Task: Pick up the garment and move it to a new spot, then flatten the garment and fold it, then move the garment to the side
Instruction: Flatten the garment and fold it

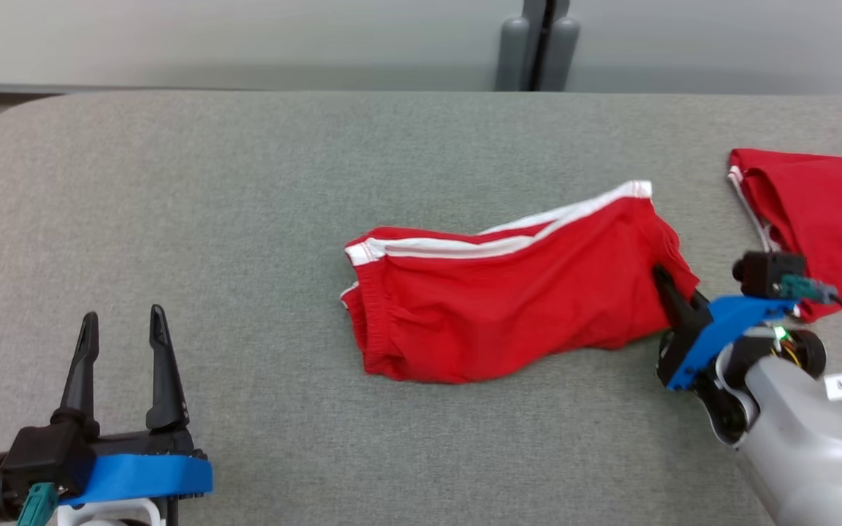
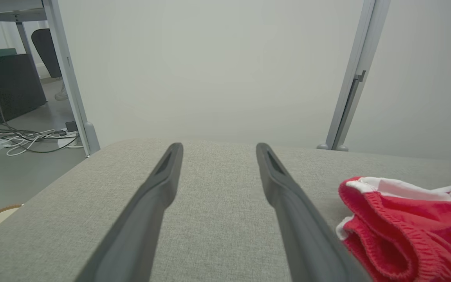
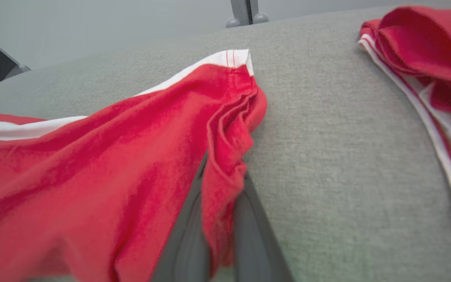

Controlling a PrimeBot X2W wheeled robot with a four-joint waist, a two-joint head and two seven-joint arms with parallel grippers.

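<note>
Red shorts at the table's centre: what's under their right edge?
The right gripper is shut on a fold of the red shorts there, cloth pinched between its fingers. Grey table shows around them; whatever lies beneath the rest is covered.

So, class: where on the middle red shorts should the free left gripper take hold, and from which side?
Probably best: pinch the gathered waistband of the shorts, coming in low from the robot's left. That thick edge lies nearest the open left gripper, and the right gripper is shut on the opposite leg hem.
</note>
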